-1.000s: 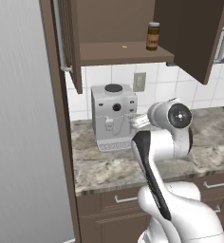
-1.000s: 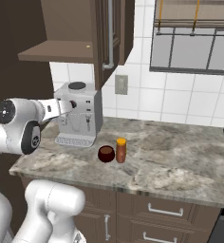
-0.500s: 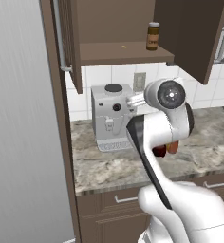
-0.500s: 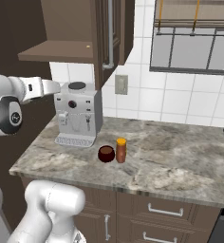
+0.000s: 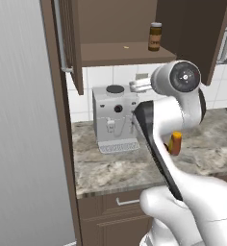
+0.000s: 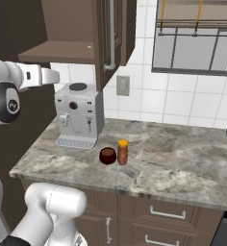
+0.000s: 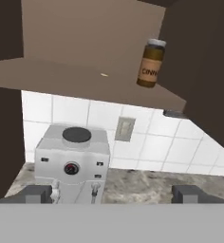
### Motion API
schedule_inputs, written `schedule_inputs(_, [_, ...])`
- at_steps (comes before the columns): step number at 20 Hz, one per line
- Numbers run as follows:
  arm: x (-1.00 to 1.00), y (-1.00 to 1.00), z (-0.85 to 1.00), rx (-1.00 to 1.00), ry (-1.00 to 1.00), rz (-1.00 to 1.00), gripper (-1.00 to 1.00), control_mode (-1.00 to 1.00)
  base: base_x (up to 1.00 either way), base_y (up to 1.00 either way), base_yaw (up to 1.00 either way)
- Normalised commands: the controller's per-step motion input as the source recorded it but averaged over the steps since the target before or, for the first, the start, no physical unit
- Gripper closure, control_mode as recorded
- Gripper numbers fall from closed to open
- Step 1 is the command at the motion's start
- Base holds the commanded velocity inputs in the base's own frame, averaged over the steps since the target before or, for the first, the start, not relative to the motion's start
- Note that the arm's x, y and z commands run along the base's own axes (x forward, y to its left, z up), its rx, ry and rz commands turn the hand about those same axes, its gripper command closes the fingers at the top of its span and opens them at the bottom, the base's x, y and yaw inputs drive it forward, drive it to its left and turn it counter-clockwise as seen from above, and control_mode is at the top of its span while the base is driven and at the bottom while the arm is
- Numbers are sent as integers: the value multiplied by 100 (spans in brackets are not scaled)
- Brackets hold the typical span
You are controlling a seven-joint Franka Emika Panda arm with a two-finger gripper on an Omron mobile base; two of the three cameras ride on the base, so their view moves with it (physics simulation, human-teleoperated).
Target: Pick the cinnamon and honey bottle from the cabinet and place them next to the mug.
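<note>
The cinnamon (image 5: pixel 155 37) stands upright on the shelf of the open cabinet (image 5: pixel 116 51), near its right end; in the hand view the cinnamon (image 7: pixel 150 63) appears up and to the right, tilted by the camera's roll. The honey bottle (image 6: pixel 122 152) stands on the counter right beside the mug (image 6: pixel 107 155); in the left base view the honey bottle (image 5: pixel 175 143) peeks from behind the arm. My gripper (image 7: pixel 114 194) is open and holds nothing, its fingertips (image 7: pixel 38 193) wide apart, below the shelf and above the coffee machine.
A silver coffee machine (image 6: pixel 78 115) stands on the granite counter (image 6: pixel 182 163) under the cabinet. The cabinet doors (image 5: pixel 71 43) hang open on both sides. A wall outlet (image 7: pixel 125 129) is on the tiled wall, and a window (image 6: pixel 192 38) is to the right.
The arm has swung upward, lifting the hand from counter height to just under the cabinet shelf. The honey bottle and mug have stayed put.
</note>
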Motion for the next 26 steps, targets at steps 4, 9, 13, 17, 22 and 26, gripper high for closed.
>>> schedule_inputs(4, [-2,0,8,19,-3,-4,-100,-100,0,0,0])
schedule_inputs(9, [-2,0,49,17,-1,-3,-100,-100,0,0,0])
schedule_inputs(13, [0,1,22,-5,1,0,-100,-100,0,0,0])
schedule_inputs(17, [44,-3,15,-17,4,0,-100,-100,0,0,0])
schedule_inputs(22, [65,-16,45,-10,4,0,-100,-100,0,0,0])
schedule_inputs(26, [25,-15,21,7,0,0,-100,-100,0,0,0])
